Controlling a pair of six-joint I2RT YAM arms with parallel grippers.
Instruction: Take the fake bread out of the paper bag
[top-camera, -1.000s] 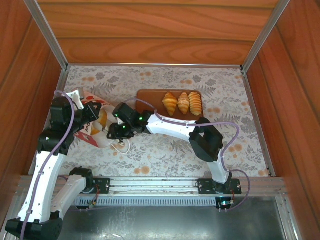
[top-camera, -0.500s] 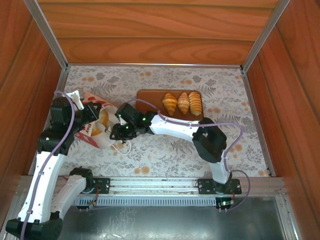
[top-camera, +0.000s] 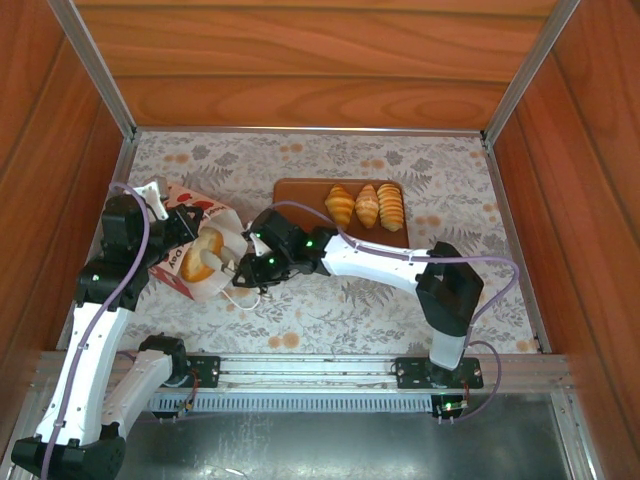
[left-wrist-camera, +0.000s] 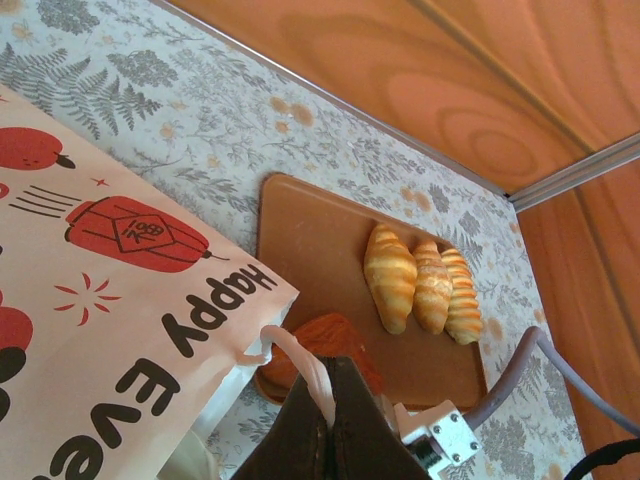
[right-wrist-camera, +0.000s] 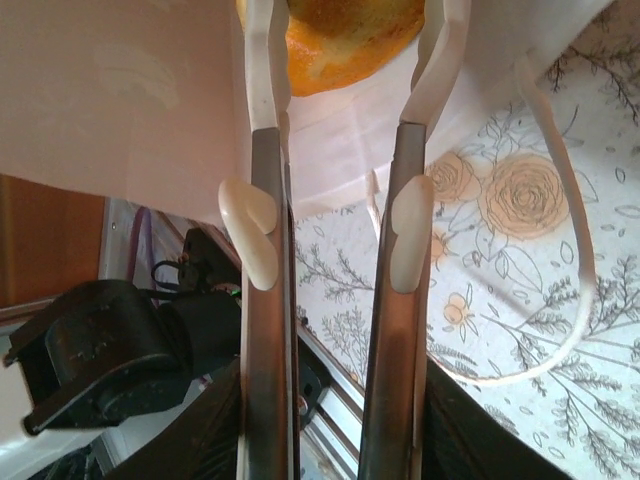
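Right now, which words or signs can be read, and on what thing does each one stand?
"HAPPY": black letters on the paper bag.
"Eve": below it, same bag, cut off by the picture's edge.
Any writing in the red lantern print: too small to read.

The paper bag (left-wrist-camera: 110, 330) is white with red lantern and fruit motifs, black lettering and a white cord handle (left-wrist-camera: 290, 350); the pastry (right-wrist-camera: 345, 35) inside it is golden-orange. The three croissants (left-wrist-camera: 432, 285) are golden to light brown with ridged banding, and the tray (left-wrist-camera: 320, 240) is plain brown. The tabletop (top-camera: 330, 300) carries a pale cloth printed with grey ferns and orange flowers, the enclosure walls (top-camera: 300, 60) show reddish-brown wood grain, and the left arm (top-camera: 85, 350) and right arm (top-camera: 370, 258) are white with black joints.
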